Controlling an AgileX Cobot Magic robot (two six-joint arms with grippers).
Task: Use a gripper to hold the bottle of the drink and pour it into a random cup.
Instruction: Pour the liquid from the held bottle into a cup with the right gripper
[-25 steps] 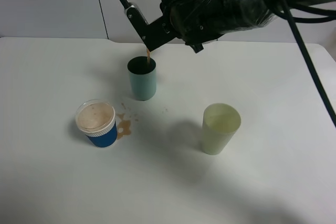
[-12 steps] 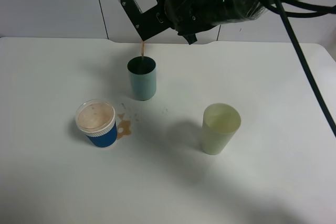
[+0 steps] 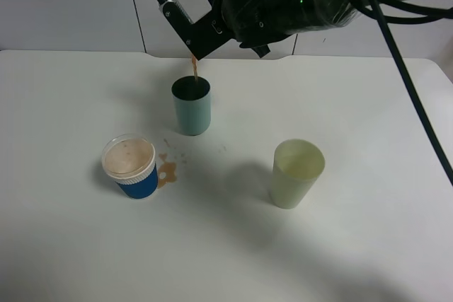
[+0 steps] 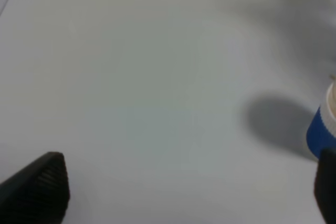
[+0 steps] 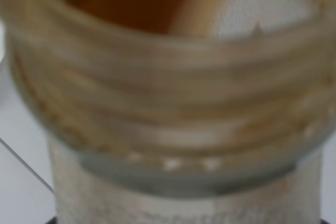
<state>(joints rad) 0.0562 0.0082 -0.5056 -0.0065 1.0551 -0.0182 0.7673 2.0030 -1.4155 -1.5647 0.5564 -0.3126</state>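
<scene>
**While the right pincer (image 3: 197, 39) tips the bottle (image 5: 168, 93), the drink (image 3: 193, 70) falls into the teal cup (image 3: 192, 107)**

Though its fingers are hidden by the arm's black bulk in the high view, the right pincer has the bottle in its grip above the far middle of the surface (image 3: 368, 118). How wide the fingers stand cannot be told. Its wrist camera sees little but the bottle's wide, threaded, capless neck, blurred and very close, with brown liquid showing inside. From the tip of the pincer a thin brown stream drops straight into the dark mouth of the tall pale teal cup, which stands upright directly below, apart from the arm.

Nearer the camera and to the left stands a short blue cup (image 3: 131, 167) with a clear lid. A small brown spill (image 3: 168, 171) lies on the surface just beside it, between it and the teal cup. A pale yellow-green tumbler (image 3: 297, 173) stands upright to the right, well apart from both.

The left pincer (image 4: 184, 187) shows only in its own wrist view. Its two dark fingertips are spread wide with nothing between them, above bare surface, and the blue cup sits at the edge of that view.
</scene>
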